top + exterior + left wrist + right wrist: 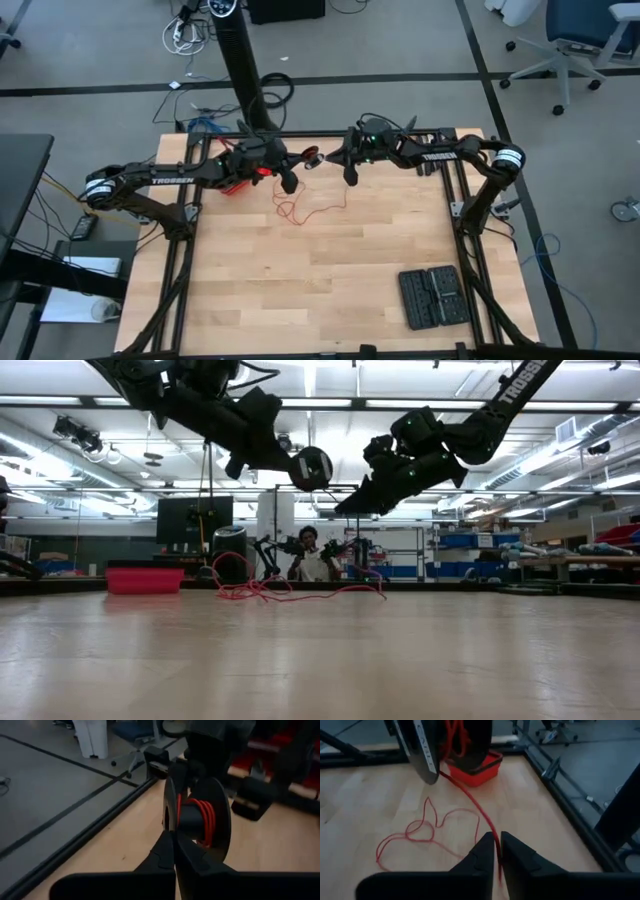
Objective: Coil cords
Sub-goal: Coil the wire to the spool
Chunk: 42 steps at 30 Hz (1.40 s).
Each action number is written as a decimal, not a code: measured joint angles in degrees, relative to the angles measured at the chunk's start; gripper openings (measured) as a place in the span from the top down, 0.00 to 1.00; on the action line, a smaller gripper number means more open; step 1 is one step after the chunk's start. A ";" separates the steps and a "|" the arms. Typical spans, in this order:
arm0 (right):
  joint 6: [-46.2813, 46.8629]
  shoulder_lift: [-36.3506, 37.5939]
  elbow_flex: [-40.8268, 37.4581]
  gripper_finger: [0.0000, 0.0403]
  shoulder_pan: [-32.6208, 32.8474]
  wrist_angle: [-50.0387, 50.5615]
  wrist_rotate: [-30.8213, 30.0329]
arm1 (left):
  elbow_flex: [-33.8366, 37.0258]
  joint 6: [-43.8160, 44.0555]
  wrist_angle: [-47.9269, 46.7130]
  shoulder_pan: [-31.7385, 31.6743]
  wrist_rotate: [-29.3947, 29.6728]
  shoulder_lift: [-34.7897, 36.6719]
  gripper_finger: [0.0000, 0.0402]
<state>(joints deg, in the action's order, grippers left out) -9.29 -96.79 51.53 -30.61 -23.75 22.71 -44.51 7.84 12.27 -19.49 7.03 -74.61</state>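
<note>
The cord is a thin red wire. Part of it is wound on a small black spool [197,817], and the rest lies in loose loops [420,835] on the wooden table [300,290], near its far edge. My left gripper [173,847] is shut on the spool and holds it in the air [311,468]. My right gripper [497,847] hovers just right of the spool [349,175]. Its fingers are slightly open around the wire strand that runs down from the spool. My left gripper pinches the rim of one spool flange [170,822] between its two fingers, coming nearly level from the table's left. The spool is lifted clear of the table, with its axle lying beyond the fingertips. My right gripper has the wire strand [492,836] between its two fingertips, coming slanting down from the table's right. The strand runs fairly straight up to the spool. Below the fingers the wire drops slack to the loops on the table.
A red box [477,770] stands at the far left under my left arm. A black case [432,297] lies near the right front corner. In the low view a person [310,555] shows beyond the table's far edge. Bare wood fills the table's middle and front.
</note>
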 joint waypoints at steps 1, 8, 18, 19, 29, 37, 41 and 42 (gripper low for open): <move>0.02 0.00 0.00 0.90 0.02 0.90 -0.01 | 0.00 -1.23 -0.66 0.00 -0.22 0.00 1.00; 4.35 1.62 0.62 0.77 -0.26 10.54 2.72 | 0.00 -6.32 -6.45 0.02 -1.19 0.02 1.00; 0.28 -4.04 0.54 0.70 3.90 7.92 1.82 | 0.02 -8.67 -2.34 0.04 -1.34 0.04 1.00; -0.08 -4.87 0.55 0.70 4.24 6.72 2.19 | 0.02 -8.91 -1.82 0.04 -1.33 0.04 1.00; 0.38 -10.39 0.40 0.64 4.37 -2.13 3.10 | 0.02 -7.90 1.27 0.11 -1.32 0.07 1.00; -5.05 -13.75 0.50 0.65 6.16 -4.90 -2.60 | 0.02 -7.61 3.42 0.15 -1.86 0.07 1.00; -7.50 -13.75 0.52 0.65 6.60 -6.26 -5.00 | 0.03 -7.60 3.70 0.17 -2.28 0.07 1.00; -7.76 -13.75 0.52 0.65 6.64 -6.85 -5.06 | 0.03 -7.59 4.05 0.16 -2.35 0.07 1.00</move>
<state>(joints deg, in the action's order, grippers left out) -17.04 -110.54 52.05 -23.97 -30.60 17.65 -44.49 0.25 16.32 -19.33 4.69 -74.54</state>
